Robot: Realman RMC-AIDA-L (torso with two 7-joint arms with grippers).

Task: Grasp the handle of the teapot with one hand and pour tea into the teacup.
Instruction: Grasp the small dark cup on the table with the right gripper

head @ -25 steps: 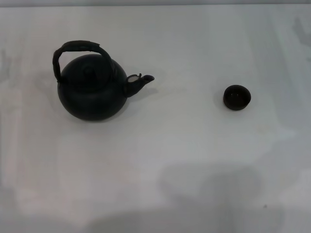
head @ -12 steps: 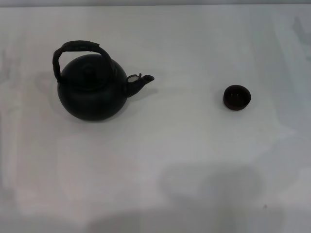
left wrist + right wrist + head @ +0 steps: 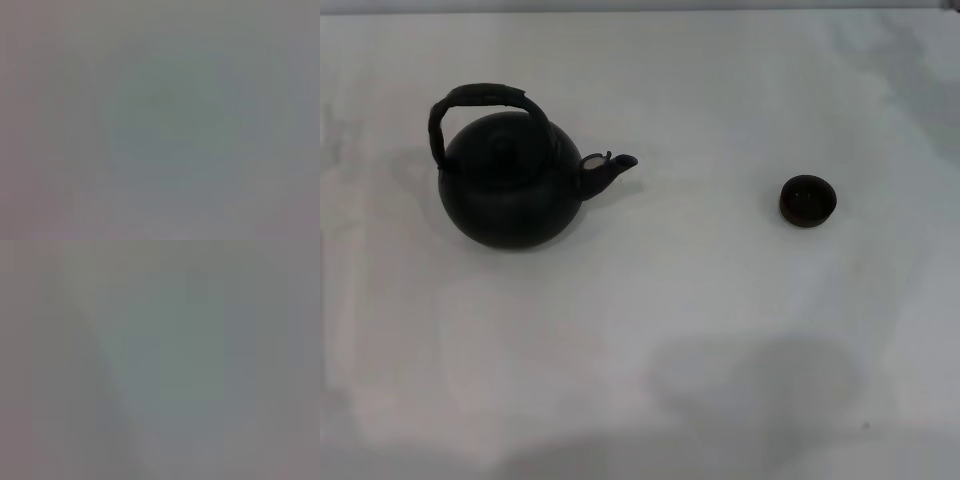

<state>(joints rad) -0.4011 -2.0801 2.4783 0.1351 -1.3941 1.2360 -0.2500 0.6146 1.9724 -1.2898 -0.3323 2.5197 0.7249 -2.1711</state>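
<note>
The teapot [image 3: 508,190], a large round matte black pot, stands upright on the white table [image 3: 680,320] at the left in the head view. Its short spout [image 3: 610,168] points right toward the teacup. The handle [image 3: 480,98], a dark arched hoop with rough binding, stands up over the small knobbed lid. The teacup [image 3: 808,200], tiny, round and dark brown-black, stands upright at the right, well apart from the pot. Neither gripper shows in the head view. Both wrist views show only a plain grey blur.
A soft shadow [image 3: 760,390] lies on the table near the front edge. The table's far edge runs along the top of the head view.
</note>
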